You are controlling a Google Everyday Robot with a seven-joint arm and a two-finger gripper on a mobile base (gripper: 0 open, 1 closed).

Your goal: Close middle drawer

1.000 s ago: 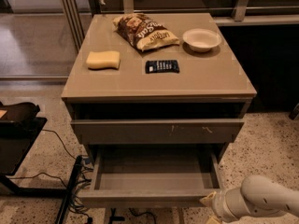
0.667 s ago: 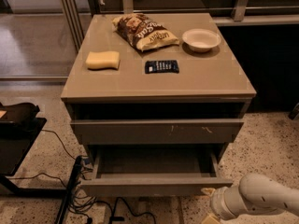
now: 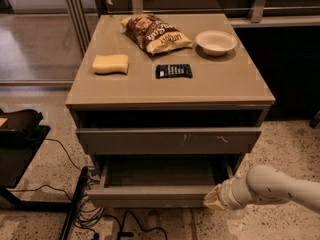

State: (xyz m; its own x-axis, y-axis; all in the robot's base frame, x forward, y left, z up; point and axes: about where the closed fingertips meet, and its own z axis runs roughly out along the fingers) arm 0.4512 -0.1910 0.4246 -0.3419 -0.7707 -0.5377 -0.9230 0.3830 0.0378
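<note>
The middle drawer (image 3: pixel 155 196) is the wide grey-brown drawer with a plain front. It stands pulled out of the cabinet, and its flat inner floor (image 3: pixel 160 172) shows. My gripper (image 3: pixel 214 199) is at the lower right, on the end of the white arm. It is against the right end of the drawer's front panel. Above it is the drawer front with small pale scratch marks (image 3: pixel 170 140), also standing out a little from the cabinet.
On the cabinet top (image 3: pixel 225 84) lie a yellow sponge (image 3: pixel 110 64), a chip bag (image 3: pixel 155 34), a dark snack bar (image 3: pixel 173 71) and a white bowl (image 3: pixel 216 42). Cables (image 3: pixel 82 204) and a black stand (image 3: pixel 20 149) are on the floor at left.
The middle drawer has slid part of the way back into the cabinet. My arm and gripper have moved inward with its front panel.
</note>
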